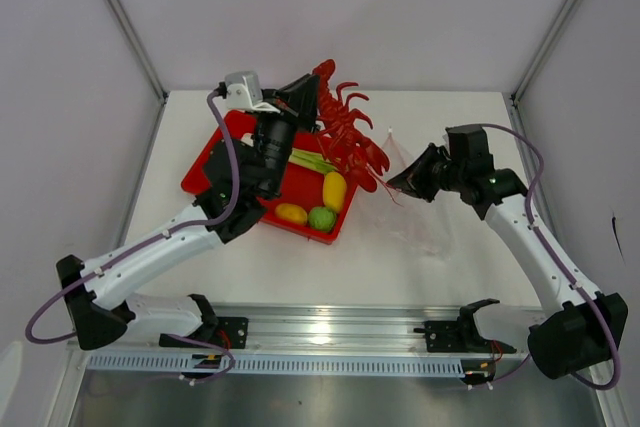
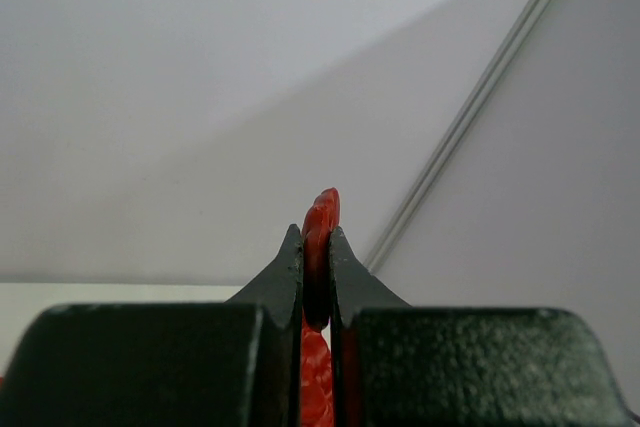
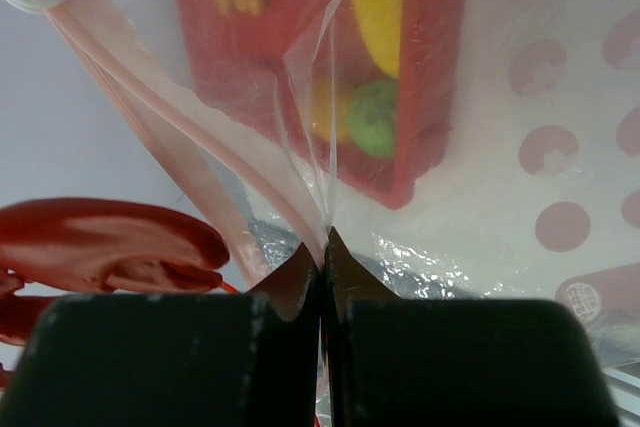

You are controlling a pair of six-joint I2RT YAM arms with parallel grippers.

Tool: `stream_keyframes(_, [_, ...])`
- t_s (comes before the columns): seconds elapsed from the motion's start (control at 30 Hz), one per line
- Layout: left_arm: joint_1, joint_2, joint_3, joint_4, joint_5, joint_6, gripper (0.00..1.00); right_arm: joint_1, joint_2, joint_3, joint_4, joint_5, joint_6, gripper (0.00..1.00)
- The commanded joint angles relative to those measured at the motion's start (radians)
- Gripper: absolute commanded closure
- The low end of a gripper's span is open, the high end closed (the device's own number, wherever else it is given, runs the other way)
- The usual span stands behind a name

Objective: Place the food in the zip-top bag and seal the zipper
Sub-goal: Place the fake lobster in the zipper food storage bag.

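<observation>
Red tray (image 1: pixel 300 187) sits centre-left in the top view, with leek (image 1: pixel 310 160), yellow fruits (image 1: pixel 335 190) and green fruit (image 1: pixel 321 218) in it. Zip-top bag (image 1: pixel 425 222) lies right of the tray. The right gripper (image 1: pixel 402 182) is pinched on its mouth edge by the zipper (image 3: pixel 150 97). Left gripper (image 1: pixel 303 97) is clamped on the red food piece (image 1: pixel 350 142). Its long axis runs upper left to lower right, low end just beside the bag mouth. We'd feed it down-right.

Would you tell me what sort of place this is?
Likely a robotics lab test cell: white panel walls, two robot arms along an aluminium rail, and toy food in a red tray.
</observation>
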State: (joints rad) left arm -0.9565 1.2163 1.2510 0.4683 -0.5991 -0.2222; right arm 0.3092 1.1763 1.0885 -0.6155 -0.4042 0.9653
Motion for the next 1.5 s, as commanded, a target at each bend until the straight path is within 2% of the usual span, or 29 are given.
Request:
stream_keyframes(0.0, [-0.016, 0.009, 0.001, 0.136, -0.036, 0.072, 1.00, 0.007, -0.024, 0.039, 0.025, -0.048, 0.049, 1.00])
stream_keyframes(0.37, [-0.096, 0.089, 0.024, 0.184, -0.077, 0.221, 0.99, 0.005, -0.041, 0.039, 0.053, -0.028, 0.098, 1.00])
stream_keyframes(0.7, [-0.152, 0.149, 0.037, 0.179, -0.139, 0.245, 0.99, 0.007, -0.020, 0.057, 0.083, -0.041, 0.110, 1.00])
stream_keyframes(1.13, [-0.266, 0.293, 0.159, 0.329, -0.278, 0.454, 0.99, 0.004, -0.020, 0.079, 0.059, 0.019, 0.156, 1.00])
stream_keyframes(1.3, [-0.286, 0.311, 0.131, 0.493, -0.298, 0.585, 0.99, -0.001, -0.015, 0.076, 0.053, -0.016, 0.191, 1.00])
stream_keyframes(1.33, [-0.289, 0.316, 0.137, 0.521, -0.300, 0.651, 1.00, -0.001, -0.017, 0.076, 0.045, -0.018, 0.191, 1.00])
stream_keyframes(1.47, [-0.298, 0.321, 0.159, 0.593, -0.303, 0.741, 0.99, -0.001, -0.024, 0.086, -0.004, 0.033, 0.162, 1.00])
